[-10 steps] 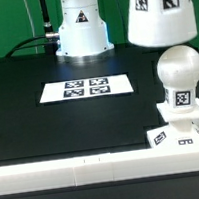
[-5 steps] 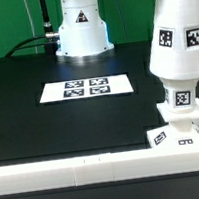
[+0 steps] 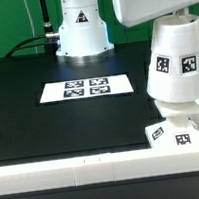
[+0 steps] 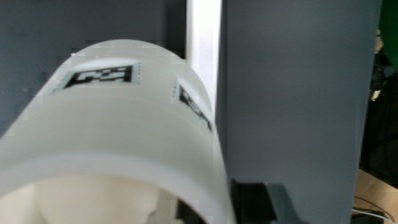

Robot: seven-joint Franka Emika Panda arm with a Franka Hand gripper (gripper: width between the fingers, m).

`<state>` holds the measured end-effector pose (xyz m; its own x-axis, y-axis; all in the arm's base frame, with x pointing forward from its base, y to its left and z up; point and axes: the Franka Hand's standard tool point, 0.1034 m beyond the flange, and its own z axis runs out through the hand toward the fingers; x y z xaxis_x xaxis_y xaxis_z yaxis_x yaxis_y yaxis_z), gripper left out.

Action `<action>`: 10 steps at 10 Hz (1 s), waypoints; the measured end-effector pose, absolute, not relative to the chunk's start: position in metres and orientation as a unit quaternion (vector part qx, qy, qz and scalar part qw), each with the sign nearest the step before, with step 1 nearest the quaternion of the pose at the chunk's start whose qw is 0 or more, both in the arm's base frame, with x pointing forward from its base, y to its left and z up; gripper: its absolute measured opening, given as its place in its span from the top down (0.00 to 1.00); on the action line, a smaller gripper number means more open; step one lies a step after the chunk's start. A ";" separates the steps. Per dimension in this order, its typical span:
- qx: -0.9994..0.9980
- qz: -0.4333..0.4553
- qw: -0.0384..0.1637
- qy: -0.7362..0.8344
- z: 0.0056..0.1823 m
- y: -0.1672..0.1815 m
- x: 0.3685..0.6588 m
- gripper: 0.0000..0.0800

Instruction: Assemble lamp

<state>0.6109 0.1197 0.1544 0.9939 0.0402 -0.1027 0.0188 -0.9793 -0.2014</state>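
Observation:
The white tapered shade (image 3: pixel 179 63) hangs upright at the exterior view's right, with square markers on its side. It sits low over the flat square base (image 3: pixel 180 131) and hides the bulb. My gripper (image 3: pixel 174 20) holds the shade from above, its white hand filling the upper right corner. In the wrist view the shade (image 4: pixel 125 140) fills most of the picture and a dark finger (image 4: pixel 254 203) shows beside it. The gripper (image 4: pixel 169 208) is shut on the shade.
The marker board (image 3: pixel 86 88) lies flat in the middle of the black table. The arm's white pedestal (image 3: pixel 81 24) stands at the back. A white rail (image 3: pixel 76 171) runs along the front edge, close to the base.
The shade has come down and to the exterior view's right with the gripper. It now covers the bulb, which stood bare on the base a second ago.

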 end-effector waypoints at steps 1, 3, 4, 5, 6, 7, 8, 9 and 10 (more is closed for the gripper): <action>-0.993 0.055 0.100 -0.015 0.152 0.120 0.609 0.94; -0.993 0.061 0.100 -0.016 0.152 0.118 0.607 0.94; -0.993 0.063 0.101 -0.020 0.154 0.115 0.606 0.94; -0.993 0.065 0.101 -0.021 0.156 0.112 0.605 0.71; -0.992 0.068 0.101 -0.028 0.159 0.108 0.603 0.71; -0.992 0.069 0.101 -0.032 0.160 0.104 0.601 0.47; -0.992 0.069 0.100 -0.032 0.161 0.100 0.598 0.30; -0.992 0.070 0.099 -0.031 0.164 0.100 0.596 0.30; -0.992 0.074 0.096 -0.024 0.171 0.103 0.593 0.16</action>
